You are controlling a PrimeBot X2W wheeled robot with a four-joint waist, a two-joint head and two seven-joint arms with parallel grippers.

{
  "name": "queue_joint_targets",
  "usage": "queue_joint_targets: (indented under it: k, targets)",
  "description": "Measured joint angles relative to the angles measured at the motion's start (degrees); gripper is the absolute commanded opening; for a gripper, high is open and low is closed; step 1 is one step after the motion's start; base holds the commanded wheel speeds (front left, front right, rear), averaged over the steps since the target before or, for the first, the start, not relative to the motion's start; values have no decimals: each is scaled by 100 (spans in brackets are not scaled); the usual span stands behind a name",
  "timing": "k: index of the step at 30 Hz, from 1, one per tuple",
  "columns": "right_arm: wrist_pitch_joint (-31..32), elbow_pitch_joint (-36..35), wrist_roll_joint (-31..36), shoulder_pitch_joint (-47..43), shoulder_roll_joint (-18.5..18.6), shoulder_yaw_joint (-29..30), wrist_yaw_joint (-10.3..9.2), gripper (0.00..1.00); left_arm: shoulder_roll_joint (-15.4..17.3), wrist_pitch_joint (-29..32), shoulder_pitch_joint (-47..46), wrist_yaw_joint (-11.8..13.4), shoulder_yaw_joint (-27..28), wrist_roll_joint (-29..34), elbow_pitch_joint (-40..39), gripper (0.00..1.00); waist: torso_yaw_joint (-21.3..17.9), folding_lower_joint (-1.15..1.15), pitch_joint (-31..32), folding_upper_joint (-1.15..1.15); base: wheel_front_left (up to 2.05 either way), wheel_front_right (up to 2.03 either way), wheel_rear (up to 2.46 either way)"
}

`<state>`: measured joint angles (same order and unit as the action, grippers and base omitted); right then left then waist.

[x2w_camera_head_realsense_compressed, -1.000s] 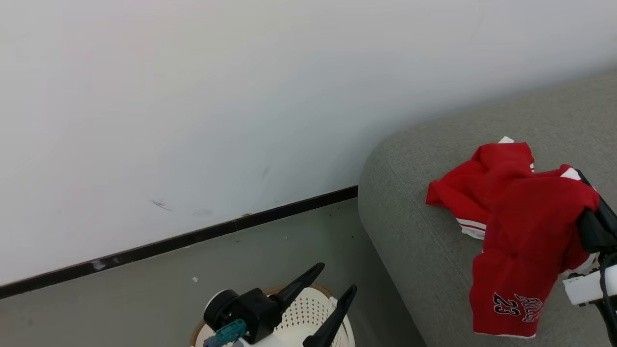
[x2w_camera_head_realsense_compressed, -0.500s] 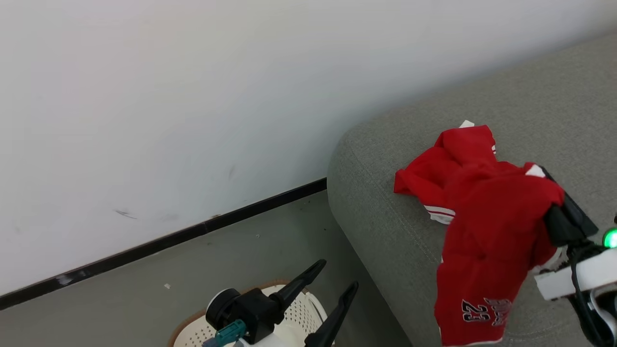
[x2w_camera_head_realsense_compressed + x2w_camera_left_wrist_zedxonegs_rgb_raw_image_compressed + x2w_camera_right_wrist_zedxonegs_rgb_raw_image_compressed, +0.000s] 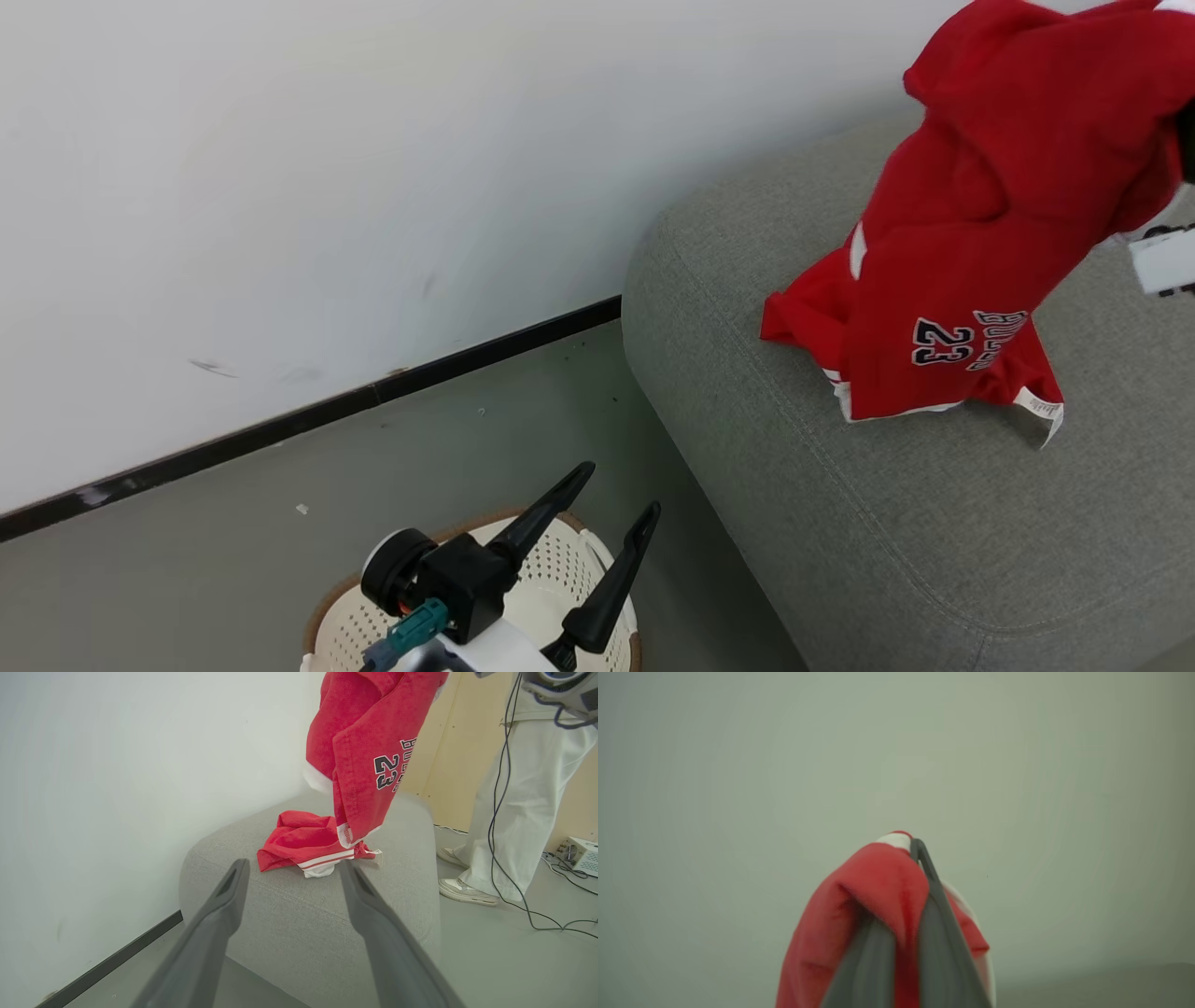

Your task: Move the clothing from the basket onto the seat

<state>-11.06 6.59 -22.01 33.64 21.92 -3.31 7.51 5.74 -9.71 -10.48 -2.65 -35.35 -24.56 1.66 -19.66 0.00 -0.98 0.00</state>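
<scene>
My right gripper (image 3: pixel 916 851) is shut on a red garment with a navy "23" (image 3: pixel 980 233), holding it up so its hem hangs just over the grey seat (image 3: pixel 887 523). A second red garment with white stripes (image 3: pixel 299 840) lies crumpled on the seat near its wall-side corner, right below the hanging one. My left gripper (image 3: pixel 616 495) stands open and empty above the cream basket (image 3: pixel 560 560), which sits on the floor beside the seat. The gripper hides much of the basket's inside.
A white wall with a dark skirting strip (image 3: pixel 373 397) runs behind the seat and basket. A person in white trousers (image 3: pixel 528 812) stands at the seat's far end, with cables (image 3: pixel 514 905) and a small box (image 3: pixel 579 854) on the floor there.
My right gripper has lifted the "23" garment from low over the seat's front to high above it. The head camera has shifted a little. The left gripper stays open over the basket.
</scene>
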Motion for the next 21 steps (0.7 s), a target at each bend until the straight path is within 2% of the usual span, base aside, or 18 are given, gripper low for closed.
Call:
queue_joint_targets:
  k: [8,17,21]
  targets:
    - [48,987,134,547,201,601,0,0,23,91,-268,100,24,152,-243,100,111,0,-341,0,0,0,0]
    - [12,1849,378,573,560,1403,-1,0,63,312,-585,91,-137,320,-491,100,211,0,-740,0,0,0,0]
    - [-89,2182,455,562,539,1605,0,0,58,392,-717,89,-189,374,-582,100,247,0,-916,0,0,0,0]
